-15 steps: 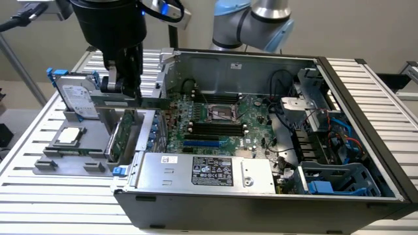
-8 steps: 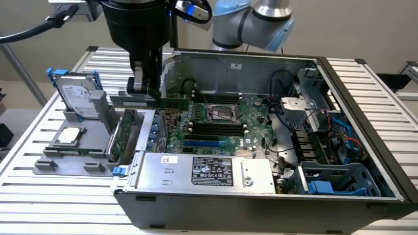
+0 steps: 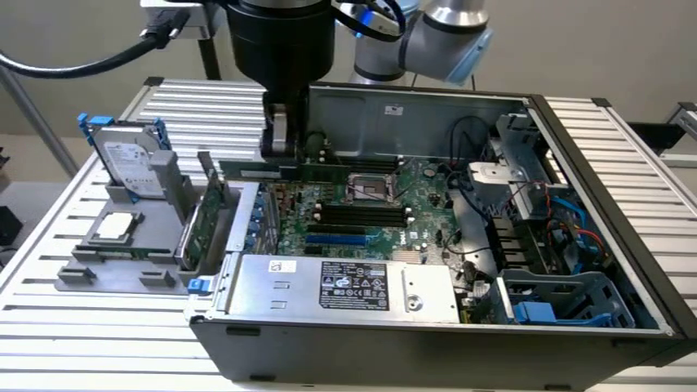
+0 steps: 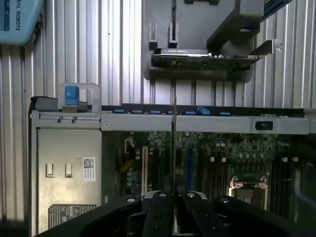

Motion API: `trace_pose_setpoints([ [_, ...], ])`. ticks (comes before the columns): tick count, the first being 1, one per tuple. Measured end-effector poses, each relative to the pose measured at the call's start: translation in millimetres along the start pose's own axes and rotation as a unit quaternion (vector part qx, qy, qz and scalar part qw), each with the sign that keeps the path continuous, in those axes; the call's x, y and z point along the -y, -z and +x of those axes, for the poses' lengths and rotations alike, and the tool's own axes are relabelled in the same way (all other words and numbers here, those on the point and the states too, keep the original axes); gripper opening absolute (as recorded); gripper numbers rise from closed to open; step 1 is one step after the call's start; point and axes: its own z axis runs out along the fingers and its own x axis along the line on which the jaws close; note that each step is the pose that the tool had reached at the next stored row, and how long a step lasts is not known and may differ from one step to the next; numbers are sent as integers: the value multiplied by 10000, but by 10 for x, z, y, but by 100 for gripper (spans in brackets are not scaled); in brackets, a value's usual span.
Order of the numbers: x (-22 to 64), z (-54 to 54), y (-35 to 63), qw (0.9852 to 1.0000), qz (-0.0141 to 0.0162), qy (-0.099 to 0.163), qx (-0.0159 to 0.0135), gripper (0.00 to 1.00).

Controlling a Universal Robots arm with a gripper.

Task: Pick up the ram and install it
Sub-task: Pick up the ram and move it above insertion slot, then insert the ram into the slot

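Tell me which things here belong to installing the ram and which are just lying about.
Part of the job:
- ram, clamped in the fingers over the motherboard
- black memory slots

Just lying about:
- hard drive with blue rails
- expansion card, standing in the grey holder
- processor
- power supply

Open computer case (image 3: 436, 353), upright hard drive (image 3: 129, 163)

The scene holds one ram (image 3: 338, 171), one hard drive (image 3: 130, 167), one expansion card (image 3: 207, 220), one processor chip (image 3: 117, 229), one power supply (image 3: 326, 286) and one computer case (image 3: 436, 351).
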Motion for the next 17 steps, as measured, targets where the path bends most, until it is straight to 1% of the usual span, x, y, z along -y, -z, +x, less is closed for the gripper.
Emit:
trace_pose_setpoints([
  [3,135,-6,1,10000,-9,0,0,0],
  [6,274,-16,-5,10000,-25,-1,0,0],
  [9,411,-35,-33,10000,-45,-2,0,0],
  [11,501,-54,-58,10000,-51,-2,0,0],
  [14,631,-115,-111,10000,-52,-2,0,0],
  [17,724,-206,-169,10000,-52,-3,0,0],
])
